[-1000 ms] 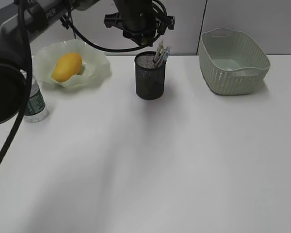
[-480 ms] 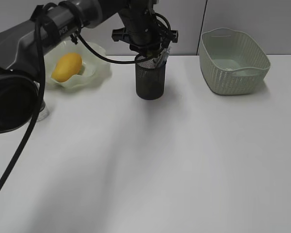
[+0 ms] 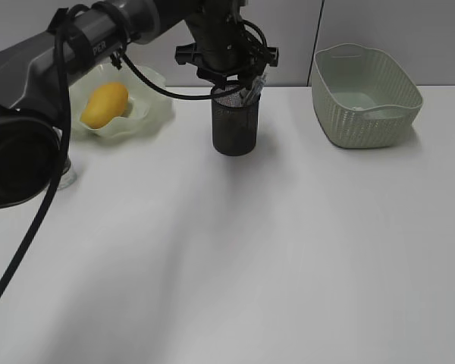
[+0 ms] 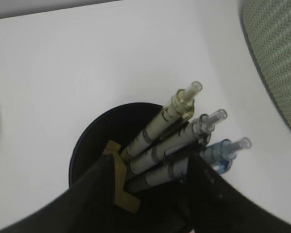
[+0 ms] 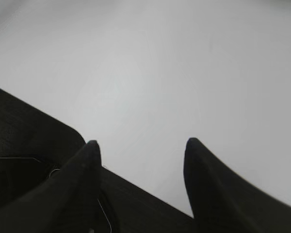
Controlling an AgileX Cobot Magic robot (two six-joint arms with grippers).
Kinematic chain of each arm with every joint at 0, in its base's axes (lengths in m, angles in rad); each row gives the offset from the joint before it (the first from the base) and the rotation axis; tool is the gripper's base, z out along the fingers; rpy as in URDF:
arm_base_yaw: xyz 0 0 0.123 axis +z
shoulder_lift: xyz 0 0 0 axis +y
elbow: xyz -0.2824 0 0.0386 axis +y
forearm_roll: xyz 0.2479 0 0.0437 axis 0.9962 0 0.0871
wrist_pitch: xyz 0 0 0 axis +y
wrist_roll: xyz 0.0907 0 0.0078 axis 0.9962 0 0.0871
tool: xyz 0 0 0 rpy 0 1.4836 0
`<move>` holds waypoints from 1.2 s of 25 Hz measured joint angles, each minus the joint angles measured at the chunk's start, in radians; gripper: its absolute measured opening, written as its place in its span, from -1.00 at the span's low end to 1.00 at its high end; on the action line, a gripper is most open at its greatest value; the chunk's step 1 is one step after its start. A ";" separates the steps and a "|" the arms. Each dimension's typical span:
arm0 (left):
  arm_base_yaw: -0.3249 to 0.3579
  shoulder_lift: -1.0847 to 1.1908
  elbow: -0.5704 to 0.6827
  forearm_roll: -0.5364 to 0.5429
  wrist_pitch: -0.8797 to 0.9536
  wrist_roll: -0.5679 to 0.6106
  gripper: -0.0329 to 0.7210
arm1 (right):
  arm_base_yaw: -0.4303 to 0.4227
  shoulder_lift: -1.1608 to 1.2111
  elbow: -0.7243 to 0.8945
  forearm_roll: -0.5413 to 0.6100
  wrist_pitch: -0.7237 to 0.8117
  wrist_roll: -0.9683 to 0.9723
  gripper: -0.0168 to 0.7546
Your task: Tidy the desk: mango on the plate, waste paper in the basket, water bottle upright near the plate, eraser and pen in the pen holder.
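The black mesh pen holder [image 3: 235, 129] stands at the back middle of the white desk [image 3: 250, 250]. Three pens [image 3: 254, 85] lean out of it to the right. My left gripper [image 3: 231, 78] is right over its mouth. In the left wrist view the left gripper [image 4: 155, 167] is open, its jaws on either side of the eraser in the pen holder. The mango [image 3: 105, 104] lies on the plate [image 3: 148, 110]. The water bottle [image 3: 67, 173] is mostly hidden behind my left arm. My right gripper [image 5: 141, 145] is open and empty over bare desk. No waste paper shows.
The pale green basket [image 3: 364, 106] stands at the back right; its woven wall shows in the left wrist view [image 4: 276, 58]. A grey wall runs behind the desk. My left arm crosses the upper left of the exterior view.
My left gripper has come down from above the pen holder to its mouth, and the arm has swung lower across the plate and bottle. The left gripper has opened wider in the last half second.
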 joint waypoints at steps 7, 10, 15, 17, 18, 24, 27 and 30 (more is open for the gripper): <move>0.000 -0.002 0.000 0.000 0.098 0.004 0.08 | 0.000 0.000 0.000 0.000 0.000 0.000 0.18; 0.000 -0.019 0.000 0.000 0.129 0.027 0.08 | 0.000 0.000 0.000 0.000 0.000 0.000 0.18; 0.000 -0.097 -0.001 -0.036 0.133 0.121 0.08 | 0.000 0.000 0.000 0.000 -0.001 0.000 0.18; -0.001 -0.131 -0.001 -0.044 0.134 0.148 0.08 | 0.000 0.000 0.000 0.000 -0.001 0.000 0.18; -0.001 -0.149 -0.001 -0.046 0.134 0.160 0.08 | 0.000 0.000 0.000 0.000 -0.001 0.000 0.18; -0.001 -0.229 -0.001 -0.059 0.135 0.199 0.08 | 0.000 0.000 0.000 0.000 -0.001 0.000 0.18; -0.001 -0.262 -0.001 -0.093 0.135 0.214 0.08 | 0.000 0.000 0.000 0.000 -0.001 0.000 0.18; -0.001 -0.296 0.010 -0.121 0.134 0.225 0.08 | 0.000 0.000 0.000 0.000 -0.001 0.000 0.18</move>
